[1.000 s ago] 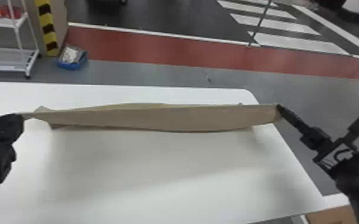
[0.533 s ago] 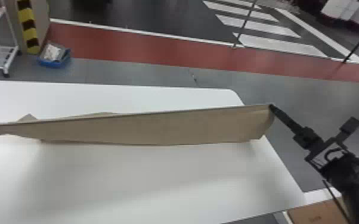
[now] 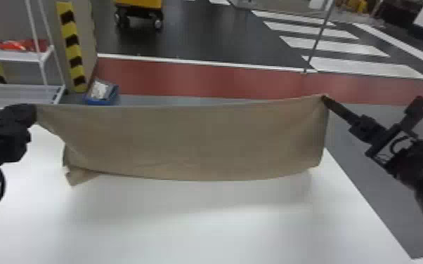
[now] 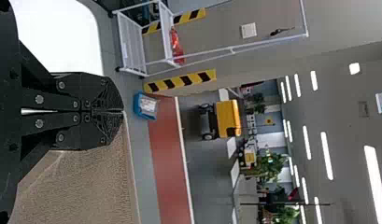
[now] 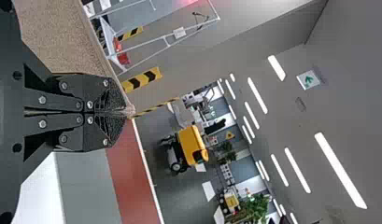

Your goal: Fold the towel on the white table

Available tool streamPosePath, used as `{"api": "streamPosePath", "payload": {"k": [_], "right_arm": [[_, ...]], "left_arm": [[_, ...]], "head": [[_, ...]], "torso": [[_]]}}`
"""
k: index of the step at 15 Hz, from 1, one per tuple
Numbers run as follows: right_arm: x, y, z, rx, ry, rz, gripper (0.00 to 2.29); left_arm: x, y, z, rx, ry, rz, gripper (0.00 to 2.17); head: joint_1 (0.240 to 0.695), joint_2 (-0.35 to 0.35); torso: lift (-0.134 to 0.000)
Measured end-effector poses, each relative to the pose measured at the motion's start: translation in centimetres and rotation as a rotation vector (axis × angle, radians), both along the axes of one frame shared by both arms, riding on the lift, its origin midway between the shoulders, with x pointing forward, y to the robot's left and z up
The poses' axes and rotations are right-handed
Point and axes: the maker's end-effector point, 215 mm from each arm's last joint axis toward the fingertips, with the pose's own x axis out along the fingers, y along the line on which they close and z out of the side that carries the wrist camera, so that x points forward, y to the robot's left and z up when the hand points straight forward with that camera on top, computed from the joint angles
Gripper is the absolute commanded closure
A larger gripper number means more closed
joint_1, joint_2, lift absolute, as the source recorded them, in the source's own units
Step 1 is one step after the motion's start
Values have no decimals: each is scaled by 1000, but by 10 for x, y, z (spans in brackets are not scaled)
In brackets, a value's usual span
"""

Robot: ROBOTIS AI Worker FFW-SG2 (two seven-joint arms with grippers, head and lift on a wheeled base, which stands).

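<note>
Towel [image 3: 193, 140] stretched wide over the white counter [image 3: 203, 231]!

And here on the left, the left tool [image 3: 35, 114] is clenched on the towel's upper corner, creases fanning down from the grip! Below it, a small flap pokes out at the lower left. Through the middle, the towel hangs like a curtain, top edge pulled almost straight. Over on the right, the right tool [image 3: 324, 99] pinches the other upper corner, fingers pressed together, arm slanting in from the side!
</note>
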Motion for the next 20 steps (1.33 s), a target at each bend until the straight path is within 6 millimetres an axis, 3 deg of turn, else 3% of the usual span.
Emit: {"api": "streamPosePath", "payload": {"k": [1,2,3,4,5,7,9,10,11,14,15,17,20], "right_arm": [[17,13,14,10,-16,7,1625],[32,23,29,26,-32,10,1625],[45,29,44,41,-46,5,1625],[57,32,62,59,-62,-2,1625],[66,33,79,78,-77,-7,1625],[73,35,102,95,-102,4,1625],[69,38,98,99,-93,31,1625],[61,37,78,101,-70,47,1625],[46,36,48,102,-38,71,1625],[-3,32,-29,119,35,116,1625],[-16,30,-41,129,46,123,1625],[-42,20,-58,160,53,134,1625],[-75,4,-73,215,61,143,1625]], "left_arm": [[18,4,19,-26,-32,6,1430],[35,8,37,-55,-60,12,1430],[50,10,55,-81,-81,16,1430],[64,12,77,-108,-104,18,1430],[76,13,96,-134,-122,16,1430],[92,17,120,-163,-140,15,1430],[93,17,115,-169,-136,7,1430],[85,16,93,-173,-120,2,1430],[68,14,59,-181,-93,-8,1430],[-6,4,-27,-212,-32,-51,1430],[-27,1,-41,-214,-21,-55,1430],[-66,-6,-53,-216,-6,-53,1430],[-105,5,-42,-174,-23,16,1430]], "head": [[515,-167],[461,-140],[461,-140],[404,-125],[378,-122],[342,-117],[332,-112],[366,-114],[406,-118],[534,-136],[593,-154],[628,-172],[670,-195]], "torso": [[-120],[-120],[-120],[-120],[-120],[-120],[-120],[-120],[-120],[-120],[-120],[-120],[-120]]}}
